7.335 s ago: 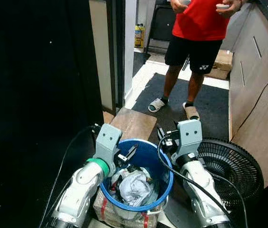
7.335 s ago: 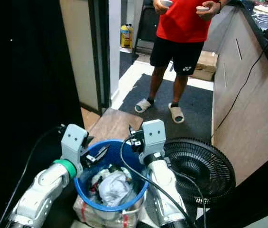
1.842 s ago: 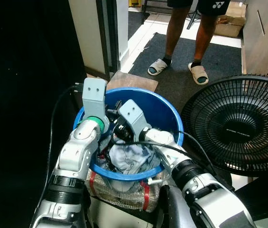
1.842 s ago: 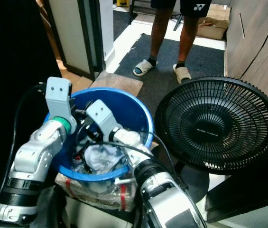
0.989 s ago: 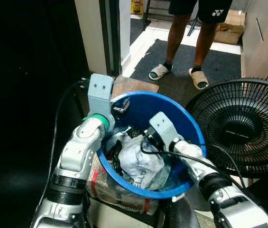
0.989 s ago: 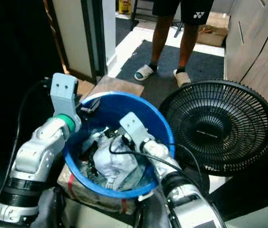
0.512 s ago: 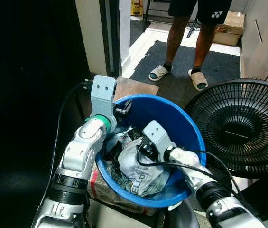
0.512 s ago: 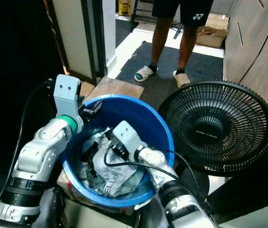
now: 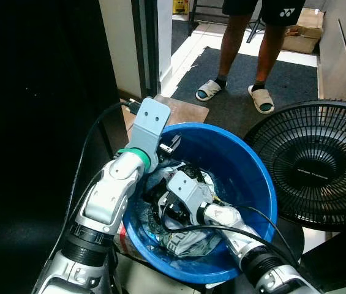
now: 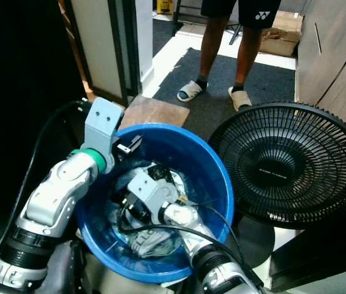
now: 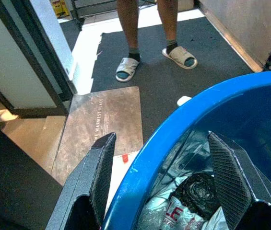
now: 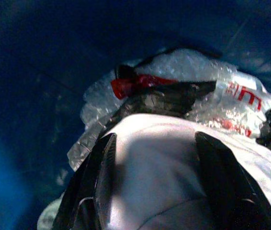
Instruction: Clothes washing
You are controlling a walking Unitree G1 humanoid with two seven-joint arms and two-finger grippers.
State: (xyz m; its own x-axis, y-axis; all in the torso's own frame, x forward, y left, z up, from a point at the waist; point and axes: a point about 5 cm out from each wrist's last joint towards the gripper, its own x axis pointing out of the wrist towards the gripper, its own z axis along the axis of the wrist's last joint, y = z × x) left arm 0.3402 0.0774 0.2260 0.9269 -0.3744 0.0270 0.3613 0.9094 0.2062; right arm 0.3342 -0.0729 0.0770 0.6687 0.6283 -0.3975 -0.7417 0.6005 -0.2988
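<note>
A blue plastic basin (image 9: 253,181) stands right before me, holding a heap of clothes and crinkled plastic bags. My left gripper (image 9: 173,146) is at the basin's far-left rim, open, with the rim (image 11: 173,125) running between its two fingers. My right gripper (image 9: 164,212) is down inside the basin, low on the left side. It is open, and a white garment (image 12: 159,163) bulges between its fingers (image 12: 103,182). Beyond that garment lies a clear bag with red print (image 12: 212,84).
A black floor fan (image 9: 319,165) stands close against the basin's right side. A person in sandals (image 9: 246,37) stands on a dark mat beyond. A brown doormat (image 9: 188,110) lies by the door frame (image 9: 142,43). To the left it is dark.
My right gripper has pushed deeper into the basin and further left, down onto the white garment. The left gripper has stayed at the rim. The camera has shifted a little.
</note>
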